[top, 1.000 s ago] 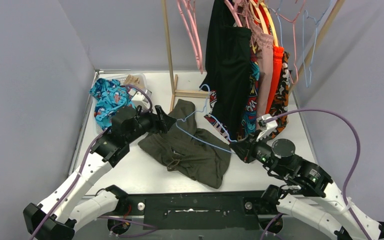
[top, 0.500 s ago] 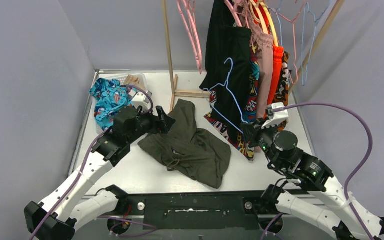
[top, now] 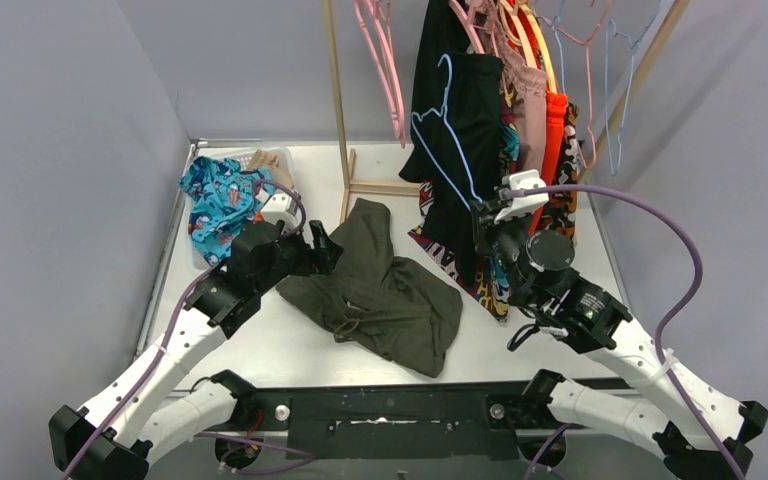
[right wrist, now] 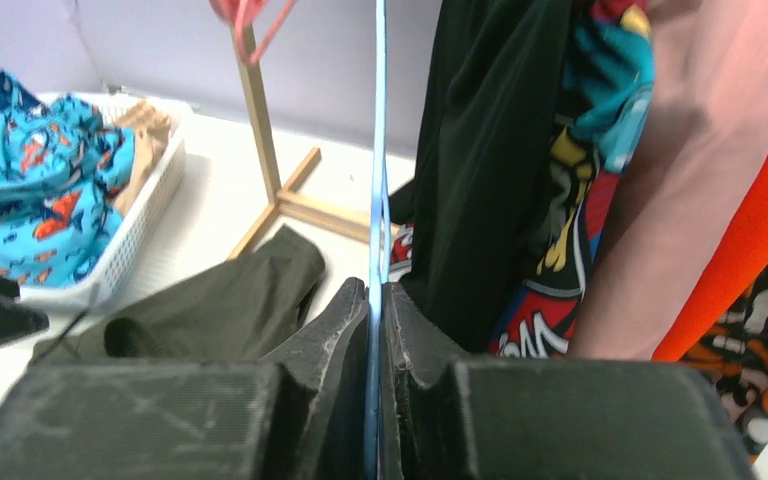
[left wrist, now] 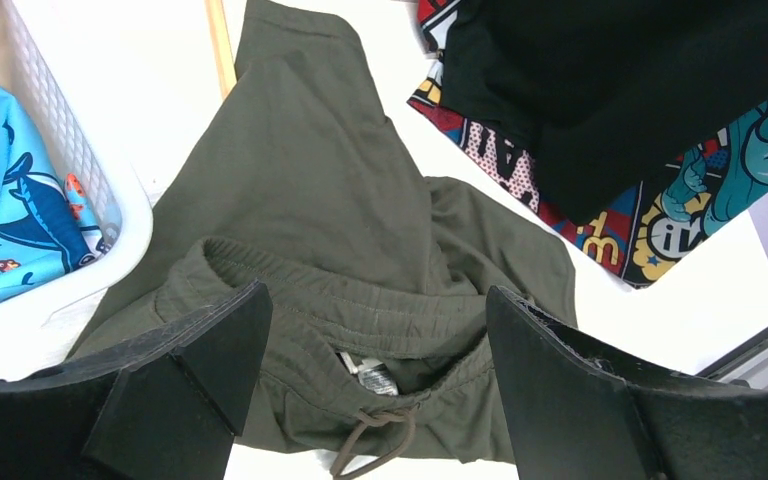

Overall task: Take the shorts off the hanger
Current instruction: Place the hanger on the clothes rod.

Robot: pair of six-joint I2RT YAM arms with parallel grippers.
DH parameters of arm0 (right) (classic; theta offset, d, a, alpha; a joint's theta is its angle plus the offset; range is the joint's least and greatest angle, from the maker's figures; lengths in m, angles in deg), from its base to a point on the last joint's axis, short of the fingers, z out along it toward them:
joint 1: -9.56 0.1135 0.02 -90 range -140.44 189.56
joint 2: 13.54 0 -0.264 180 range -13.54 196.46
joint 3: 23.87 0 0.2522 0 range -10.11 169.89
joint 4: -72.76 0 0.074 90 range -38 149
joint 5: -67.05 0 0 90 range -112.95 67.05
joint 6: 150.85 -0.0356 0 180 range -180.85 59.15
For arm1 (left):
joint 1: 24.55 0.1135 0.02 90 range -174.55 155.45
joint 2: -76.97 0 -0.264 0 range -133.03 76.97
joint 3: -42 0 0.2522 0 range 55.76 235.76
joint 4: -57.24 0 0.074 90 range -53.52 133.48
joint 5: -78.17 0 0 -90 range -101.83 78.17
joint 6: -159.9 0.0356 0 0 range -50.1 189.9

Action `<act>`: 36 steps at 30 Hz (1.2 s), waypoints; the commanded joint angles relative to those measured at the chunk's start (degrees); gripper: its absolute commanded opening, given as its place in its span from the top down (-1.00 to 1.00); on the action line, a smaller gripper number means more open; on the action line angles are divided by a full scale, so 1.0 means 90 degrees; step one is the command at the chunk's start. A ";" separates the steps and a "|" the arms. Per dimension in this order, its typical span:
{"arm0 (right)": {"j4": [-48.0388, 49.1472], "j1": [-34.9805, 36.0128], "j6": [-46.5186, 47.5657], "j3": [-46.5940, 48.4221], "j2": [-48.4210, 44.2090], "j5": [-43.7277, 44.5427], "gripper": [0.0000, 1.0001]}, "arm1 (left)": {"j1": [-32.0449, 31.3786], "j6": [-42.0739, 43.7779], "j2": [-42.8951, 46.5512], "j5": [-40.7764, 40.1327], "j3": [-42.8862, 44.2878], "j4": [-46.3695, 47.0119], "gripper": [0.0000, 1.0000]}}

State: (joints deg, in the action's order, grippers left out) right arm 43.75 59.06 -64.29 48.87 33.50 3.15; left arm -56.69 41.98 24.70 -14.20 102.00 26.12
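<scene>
White table (top: 285, 345) bears olive shorts (top: 385, 295) (grey walls (top: 60, 130)).

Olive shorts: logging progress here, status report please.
Left hand open above olive shorts. Right hand shut on blue hanger, near black shorts. Olive shorts on table, off hanger.

Light: bright, even, came from above.
Shadows: lay soft under the shorts (top: 380, 295).
Glare: table (left wrist: 170, 100) looked washed white.
</scene>
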 commanded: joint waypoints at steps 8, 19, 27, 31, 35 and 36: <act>0.1598 -0.0060 0.0984 0.1403 0.1044 0.0570 1.00 | 0.0040 -0.0075 0.0158 -0.0230 -0.0022 0.0029 -0.59; 0.1299 -0.1021 0.0572 0.2831 0.2138 -0.0439 1.00 | 0.0044 -0.0091 0.0158 -0.0169 -0.0068 -0.0030 -0.59; 0.1021 -0.1144 0.0676 0.3778 0.2937 -0.1001 1.00 | 0.0047 -0.0130 0.0083 -0.0149 -0.0049 -0.0039 -0.59; 0.0613 -0.1316 0.0497 0.4166 0.3352 -0.1039 1.00 | 0.0051 -0.0123 0.0037 -0.0112 -0.0010 -0.0065 -0.60; 0.0412 -0.1577 0.0096 0.4285 0.3574 -0.1178 1.00 | 0.0061 -0.0129 0.0026 -0.0091 -0.0011 -0.0095 -0.59; 0.0306 -0.1653 0.0033 0.4333 0.3638 -0.1232 1.00 | 0.0056 -0.0130 0.0018 -0.0082 -0.0011 -0.0108 -0.60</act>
State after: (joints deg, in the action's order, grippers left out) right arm 48.06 46.53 -60.49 84.74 65.13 -5.89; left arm -56.58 41.41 24.79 -15.47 101.01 24.76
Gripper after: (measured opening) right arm 0.055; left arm 0.796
